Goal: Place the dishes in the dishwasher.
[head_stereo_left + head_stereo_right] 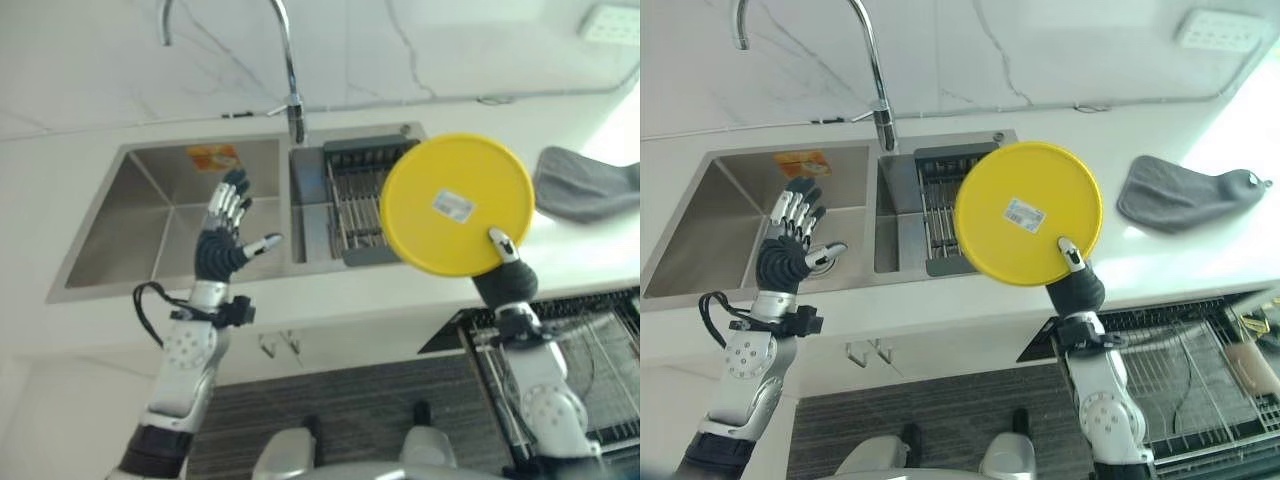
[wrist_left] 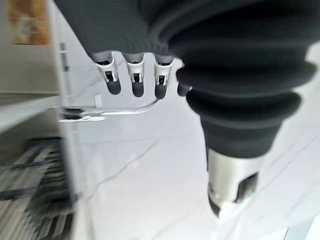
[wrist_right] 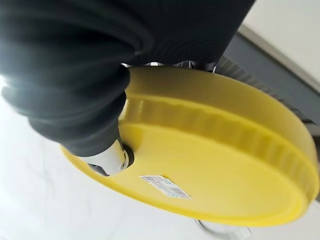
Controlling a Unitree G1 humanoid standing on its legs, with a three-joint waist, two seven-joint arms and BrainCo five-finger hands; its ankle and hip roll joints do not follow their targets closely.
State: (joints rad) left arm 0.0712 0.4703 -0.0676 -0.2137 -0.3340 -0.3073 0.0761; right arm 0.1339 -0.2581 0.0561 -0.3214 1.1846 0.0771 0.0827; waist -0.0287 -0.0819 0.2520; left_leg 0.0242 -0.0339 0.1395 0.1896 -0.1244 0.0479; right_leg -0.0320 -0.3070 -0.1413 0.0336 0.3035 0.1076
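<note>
Your right hand [image 1: 1072, 262] is pinching the yellow plate [image 1: 1028, 213] at a tilt above the desk [image 1: 1160, 262]; left hand [image 1: 790, 243] hangs spread over the sink [image 1: 710, 225].

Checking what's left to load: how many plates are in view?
1. A yellow plate is held up by the right hand above the counter, in front of the sink rack. More could be hidden behind it.

Bright, uneven light.
Glare washes out the countertop [image 1: 600, 120] at the far right; the sink [image 1: 150, 220] basin lies in soft shade; the faucet [image 1: 285, 60] gleams.
</note>
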